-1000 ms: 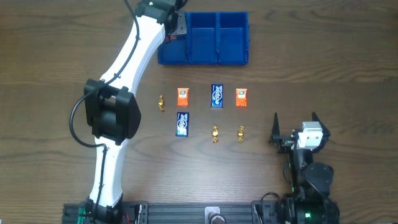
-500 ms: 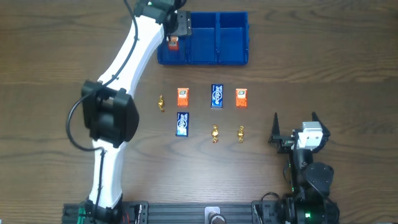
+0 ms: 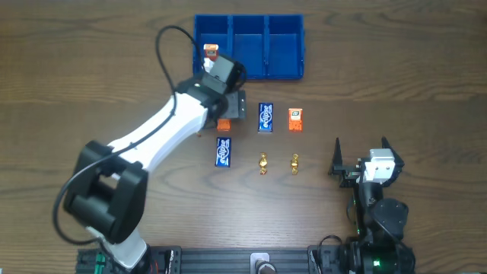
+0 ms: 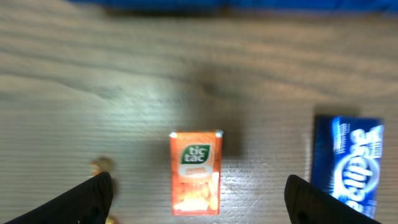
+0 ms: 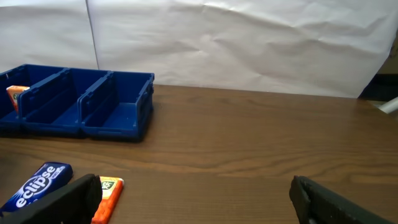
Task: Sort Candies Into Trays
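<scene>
I saw the tray (image 3: 251, 74) at the far side of the worktop (image 3: 411, 84), with one mint box (image 3: 211, 52) in its left compartment. Before it lay a row: a second mint box (image 4: 195, 180) beneath my left hand (image 3: 230, 106), a gum pack (image 3: 265, 117) to its right, then a third mint box (image 3: 295, 119). Nearer me lay another gum pack (image 3: 223, 151), with a wrapped candy (image 3: 263, 163) and a second wrapped candy (image 3: 294, 161) to its right.

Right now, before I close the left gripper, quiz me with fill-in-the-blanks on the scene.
The blue tray has ___ compartments.
One orange box already lies in its ___ compartment, as the top view shows it.
The left gripper, over a second orange box on the table, is ___.
Missing words: three; leftmost; open.
</scene>
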`<state>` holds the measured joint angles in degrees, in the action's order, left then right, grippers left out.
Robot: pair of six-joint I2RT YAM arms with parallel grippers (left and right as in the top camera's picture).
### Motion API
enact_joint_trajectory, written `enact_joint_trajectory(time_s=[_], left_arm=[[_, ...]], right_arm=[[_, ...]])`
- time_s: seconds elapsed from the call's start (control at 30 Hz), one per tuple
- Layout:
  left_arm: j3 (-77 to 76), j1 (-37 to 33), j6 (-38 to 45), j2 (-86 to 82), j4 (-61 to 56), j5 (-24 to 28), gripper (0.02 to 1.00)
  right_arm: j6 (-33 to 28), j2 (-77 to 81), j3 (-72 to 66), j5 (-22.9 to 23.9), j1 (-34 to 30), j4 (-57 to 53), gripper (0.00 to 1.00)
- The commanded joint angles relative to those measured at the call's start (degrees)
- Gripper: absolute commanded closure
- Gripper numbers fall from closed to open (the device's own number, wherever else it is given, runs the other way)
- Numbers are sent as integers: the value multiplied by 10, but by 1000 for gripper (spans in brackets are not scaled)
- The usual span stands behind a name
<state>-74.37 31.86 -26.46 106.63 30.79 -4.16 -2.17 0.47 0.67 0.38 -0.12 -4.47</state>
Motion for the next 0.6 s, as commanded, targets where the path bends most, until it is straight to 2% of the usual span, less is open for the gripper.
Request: enact_joint_trajectory(time_s=[0.03,0.2,0.33,0.4,0.53,0.6], left_arm=[[-2,5,-34,54,-13,11,134],[-2,5,-34,84,-23,13,161],[-2,4,-34,92,-23,18,218],[-2,4,-34,95,-23,23,270],[-2,4,-34,96,-23,23,463],[-2,4,-34,96,-23,23,522]], right_arm=[[-7,-3,-2,-3,8,-3,3],[-7,-3,-2,-3,8,-3,3],[-7,-3,-2,-3,8,-3,3],[-7,-3,-2,-3,8,-3,3],[-7,-3,-2,-3,8,-3,3],[-7,-3,-2,-3,8,-3,3]])
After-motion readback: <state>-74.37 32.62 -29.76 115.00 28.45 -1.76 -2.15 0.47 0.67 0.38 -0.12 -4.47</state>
